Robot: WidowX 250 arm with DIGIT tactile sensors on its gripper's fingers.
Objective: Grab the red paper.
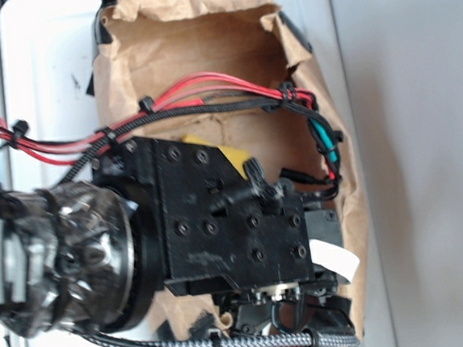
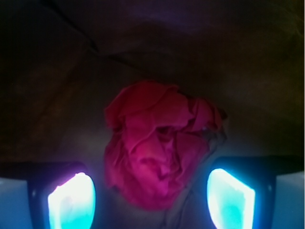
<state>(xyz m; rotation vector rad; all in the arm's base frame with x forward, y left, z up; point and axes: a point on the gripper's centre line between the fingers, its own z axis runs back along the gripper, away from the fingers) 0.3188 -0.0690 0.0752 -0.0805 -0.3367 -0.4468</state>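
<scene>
At far left of the wrist view, my left finger pad (image 2: 71, 202) glows blue-white at the bottom edge. Fingers (image 2: 151, 200) spread wide, nothing pinched. Between the pads sits the red paper (image 2: 159, 152): crumpled wad, rose-like folds, lower part already inside the gap, upper part poking past the tips. It rests on dim brown paper, apparently the floor of the brown paper bag (image 1: 320, 76). Right pad (image 2: 231, 198) and left pad about equally close to the wad.

Exterior view: my wrist and black housing (image 1: 219, 215) reach into the bag on the white counter (image 1: 44, 68); yellow sponge (image 1: 226, 154) peeks out behind the housing. Red paper not visible there, blocked by me.

Handling guess: light, soft, will compress under squeeze, not slippery, not fragile. Grab across the fat middle, not a loose outer fold, or it may just unfurl.
</scene>
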